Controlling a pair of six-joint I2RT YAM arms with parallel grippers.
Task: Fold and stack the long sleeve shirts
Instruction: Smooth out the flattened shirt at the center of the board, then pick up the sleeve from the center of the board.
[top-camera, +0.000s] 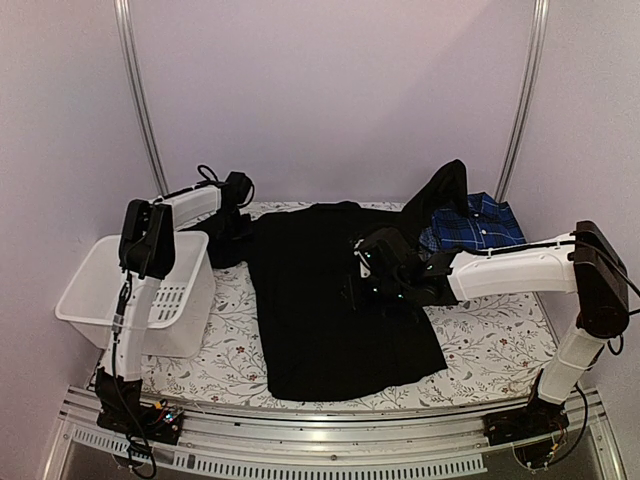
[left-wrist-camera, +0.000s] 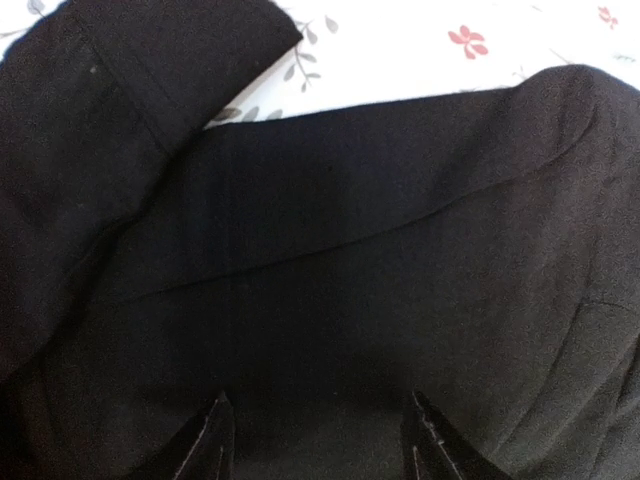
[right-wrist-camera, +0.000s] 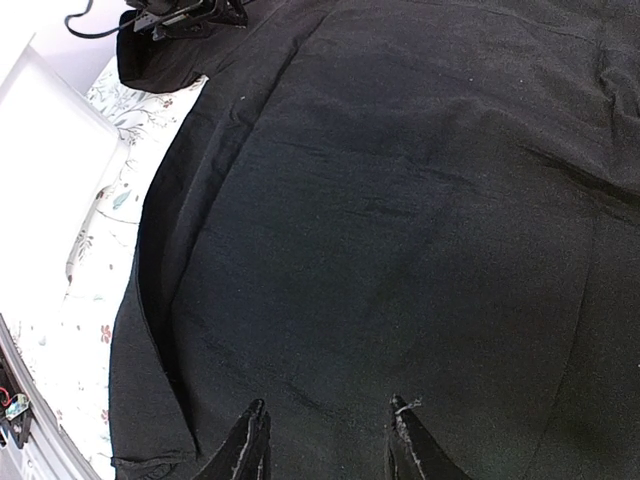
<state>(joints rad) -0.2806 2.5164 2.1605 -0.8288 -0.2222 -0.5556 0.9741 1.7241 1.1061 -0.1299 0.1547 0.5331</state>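
Note:
The black shirt (top-camera: 330, 310) lies spread flat across the middle of the flowered table, with one sleeve (top-camera: 445, 195) running to the back right. The blue-and-navy plaid shirt (top-camera: 478, 225) lies folded at the back right, partly under that sleeve. My left gripper (top-camera: 228, 235) is at the black shirt's back left corner, open and low over the cloth (left-wrist-camera: 400, 250), with the cuff (left-wrist-camera: 130, 90) beside it. My right gripper (top-camera: 362, 272) hovers over the shirt's middle, open and empty, with black cloth (right-wrist-camera: 400, 200) filling its view.
A white plastic slotted basket (top-camera: 120, 290) stands at the left edge of the table, and also shows in the right wrist view (right-wrist-camera: 50, 190). The flowered tablecloth (top-camera: 490, 340) shows to the right of the shirt and along the front. Metal frame posts (top-camera: 145, 110) rise at the back.

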